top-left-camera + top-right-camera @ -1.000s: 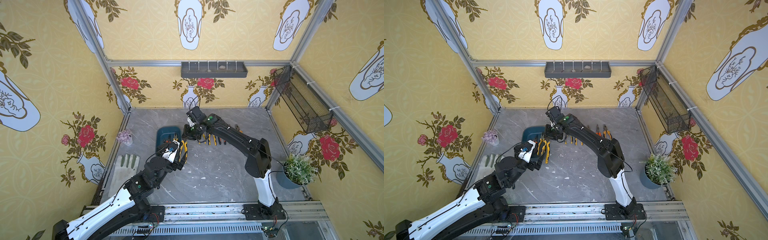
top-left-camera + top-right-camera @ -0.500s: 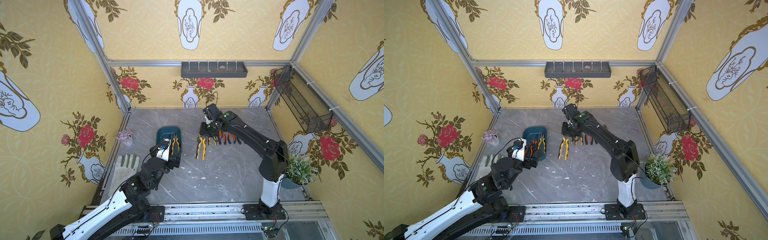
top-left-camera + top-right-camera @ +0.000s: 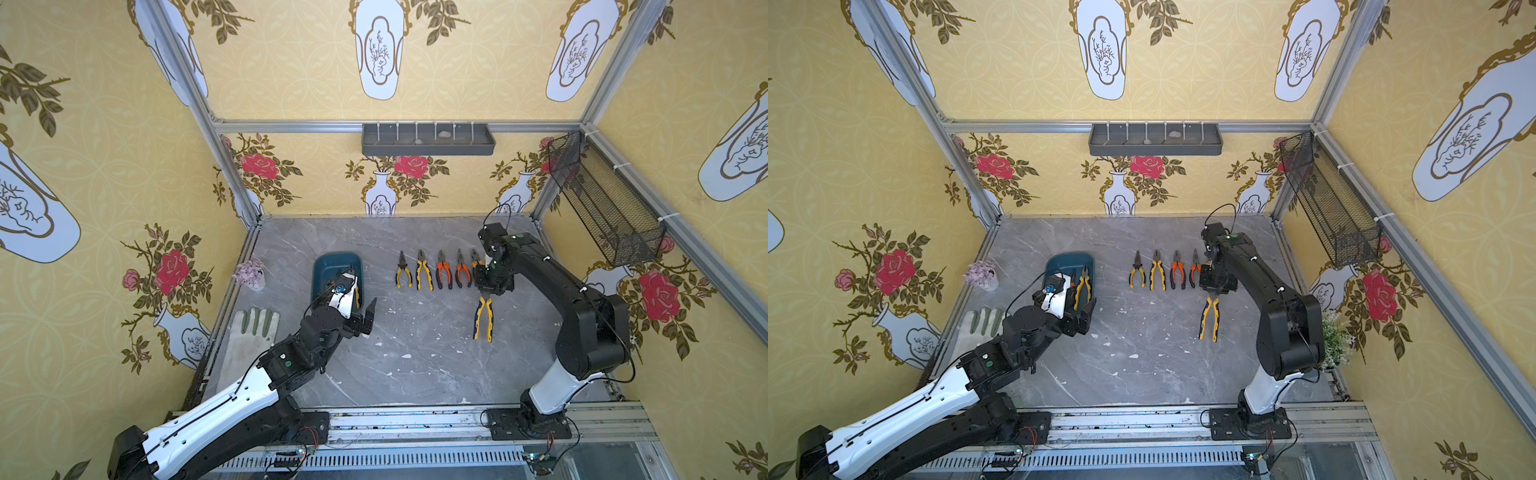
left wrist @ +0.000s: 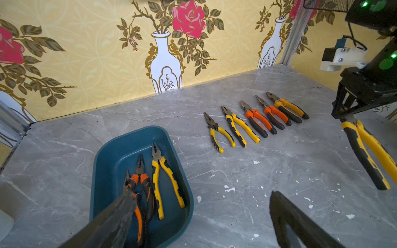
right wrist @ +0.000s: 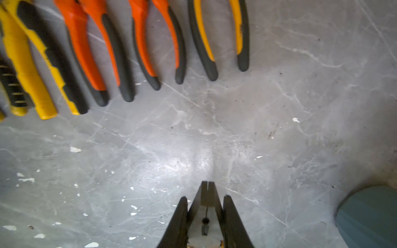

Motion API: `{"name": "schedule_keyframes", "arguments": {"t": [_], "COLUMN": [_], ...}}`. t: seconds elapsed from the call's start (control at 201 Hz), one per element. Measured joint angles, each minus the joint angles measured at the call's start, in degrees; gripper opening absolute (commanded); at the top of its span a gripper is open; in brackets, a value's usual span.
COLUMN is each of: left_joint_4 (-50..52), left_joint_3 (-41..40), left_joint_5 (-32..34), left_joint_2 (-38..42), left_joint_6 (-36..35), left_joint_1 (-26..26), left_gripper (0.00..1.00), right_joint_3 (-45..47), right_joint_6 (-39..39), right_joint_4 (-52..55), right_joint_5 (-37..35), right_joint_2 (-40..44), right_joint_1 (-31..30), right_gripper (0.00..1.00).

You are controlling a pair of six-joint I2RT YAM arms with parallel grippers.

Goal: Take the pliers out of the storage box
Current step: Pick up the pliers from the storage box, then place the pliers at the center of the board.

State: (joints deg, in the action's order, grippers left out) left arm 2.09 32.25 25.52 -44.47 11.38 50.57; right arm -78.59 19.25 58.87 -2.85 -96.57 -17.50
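My right jaws are pinched narrow on the metal head of a yellow-and-black pair of pliers [image 3: 483, 318], its handles trailing toward the front of the counter [image 3: 415, 370]. It hangs just past the right-hand end of the row of five pairs [image 3: 443, 274] already laid out. I can't tell whether the handle tips touch the surface.

As I read it, this is the set-down, and it needs care. I'd bring the head level with the other heads and swing the handles parallel to the neighbouring pair, leaving a clear gap so nothing gets nudged. Then I'd lower until the handles lie flat along their length. Only then would I let go, and lift straight up. Released while tilted, the pair would likely pivot on its handle tips and flop sideways into the row.

My left jaws are spread wide and empty, poised over the near end of the storage box [image 4: 101, 163]. Three pairs lie inside: a yellow pair [image 4: 165, 176] next to the wall nearer the row, and two orange pairs [image 4: 142, 182] touching each other beside it.

I'd hold that arm off until the right one is clear. Then I'd take the yellow pair first, since it looks the freest, gripping across the head and not the rounded handles.
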Motion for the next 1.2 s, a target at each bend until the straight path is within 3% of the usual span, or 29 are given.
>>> {"name": "schedule_keyframes", "arguments": {"t": [0.254, 0.682, 0.901, 1.115, 1.205], "left_joint_4": [-2.01, -4.13, -4.22, -4.22, -4.26], "left_joint_3": [-1.38, -2.60, -0.74, -0.17, -0.07], "left_joint_5": [-3.39, -7.34, -8.17, -9.01, -9.05], "left_joint_2": [-0.76, -3.93, -6.08, -7.54, -7.98], "left_joint_6": [-0.94, -0.20, -0.24, -0.37, -0.37], "left_joint_1": [-2.40, -5.42, -5.95, -6.40, -6.40], "left_gripper": [0.99, 0.99, 0.99, 0.99, 0.99], "right_joint_3": [3.98, 0.66, -1.11, -1.75, -1.97], "right_joint_6": [-4.35, -5.84, -6.01, -6.12, -6.47], "right_joint_4": [-1.62, -7.21, -6.99, -6.51, -6.34], "right_joint_5": [0.92, 2.43, 2.54, 2.62, 2.45], "right_joint_2": [-5.20, -16.92, -18.73, -19.50, -19.78], "right_joint_1": [-0.39, -2.01, -2.47, -2.56, -2.58], "right_gripper": [0.00, 0.02, 0.10, 0.35, 0.36]}}
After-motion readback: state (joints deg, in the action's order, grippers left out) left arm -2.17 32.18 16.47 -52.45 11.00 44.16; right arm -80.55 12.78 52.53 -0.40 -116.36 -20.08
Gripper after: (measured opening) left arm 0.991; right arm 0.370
